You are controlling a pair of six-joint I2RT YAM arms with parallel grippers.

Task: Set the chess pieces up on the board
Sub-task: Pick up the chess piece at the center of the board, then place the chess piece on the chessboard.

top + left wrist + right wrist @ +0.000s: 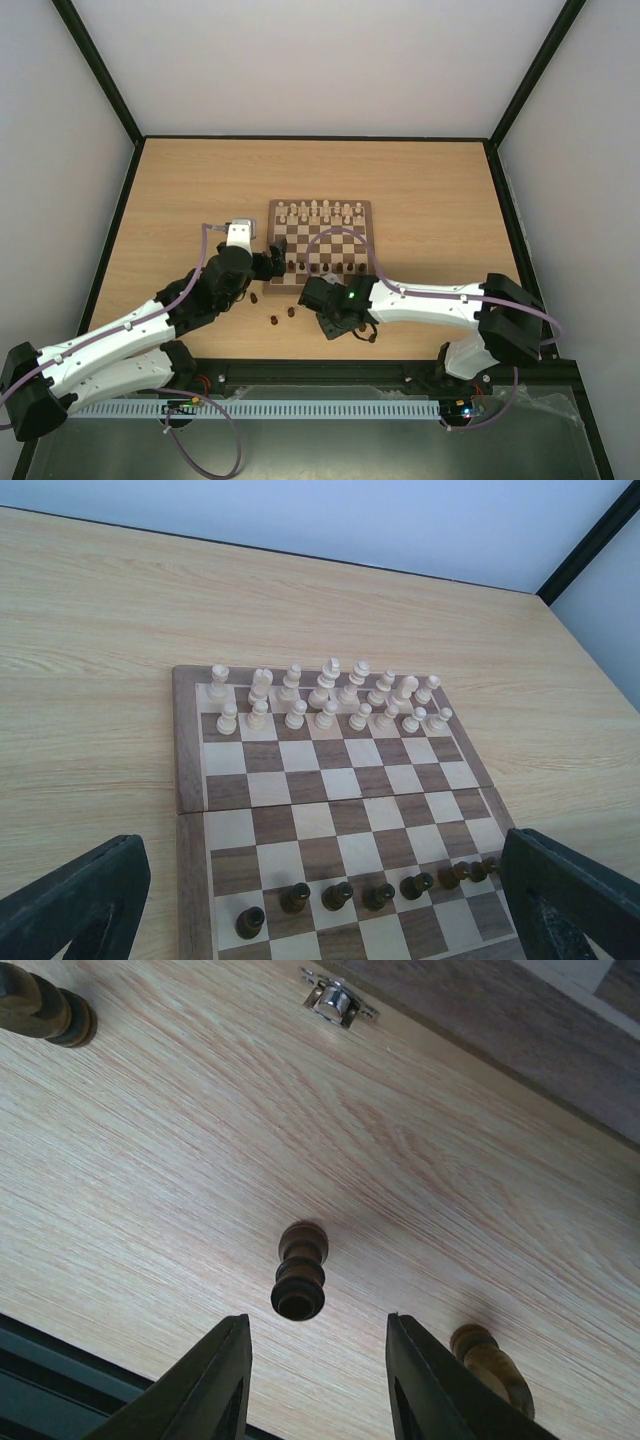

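Both pairs of jaws were found apart and empty. On the left gripper point(320, 840) the dark fingers point(80, 900) were spread wide at the lower corners of its wrist view, with nothing between them. In the top view it was seen by the near-left corner of the board point(190, 810). On the right gripper point(318, 1325) the jaws were opened over the table point(150, 1160) just off the board's near edge, where a metal clasp point(338, 1000) could be seen. One dark chessman point(300, 1272) was standing upright just ahead of the gap, not yet touched. A second piece point(490, 1365) stood just beside the right-hand finger, and a third piece point(40, 1005) stood well apart at the upper left.

As for progress, the cream chessmen point(325, 695) were seen set out in two full rows at the far side. A row of dark chess pieces point(378, 895), seven or eight as far as could be counted, was stood upright on the second rank from the near edge. The pawns were therefore judged placed, or nearly so. The nearest rank appeared bare as far as it was shown. Several loose dark pieces point(291, 312) were seen on the table near the board's front edge, and others may have been hidden by the arms. Roughly half of the work was judged done, with the back-rank men left to be picked up and stood on the nearest rank.
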